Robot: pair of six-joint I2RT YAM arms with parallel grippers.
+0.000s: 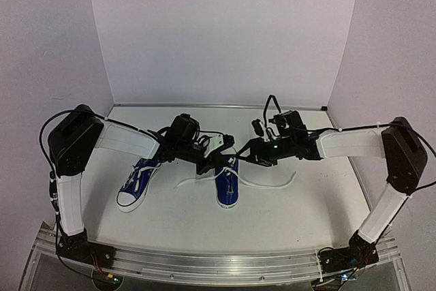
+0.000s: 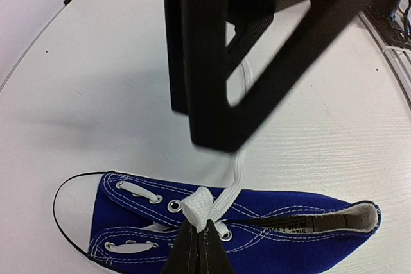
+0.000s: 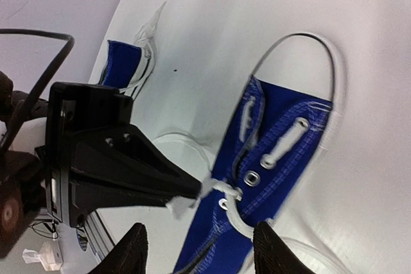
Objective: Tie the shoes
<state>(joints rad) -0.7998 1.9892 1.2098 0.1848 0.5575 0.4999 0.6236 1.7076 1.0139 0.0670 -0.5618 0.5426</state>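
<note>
Two blue sneakers lie on the white table, one at the left (image 1: 139, 186) and one in the middle (image 1: 228, 185). My left gripper (image 1: 208, 166) is over the middle shoe (image 2: 276, 226), shut on a folded loop of its white lace (image 2: 199, 208) near the top eyelets. My right gripper (image 1: 243, 159) hangs open just to the right of the same shoe (image 3: 282, 152), its fingers (image 3: 130, 251) empty. In the right wrist view the left gripper (image 3: 186, 192) pinches the lace (image 3: 182, 204). A loose lace end (image 1: 272, 185) trails right.
The right gripper's black body (image 2: 237, 62) fills the upper part of the left wrist view. The left shoe's heel (image 3: 125, 63) shows at the far side of the right wrist view. White walls (image 1: 218, 32) enclose the table on three sides. An aluminium rail (image 1: 218, 264) runs along the near edge.
</note>
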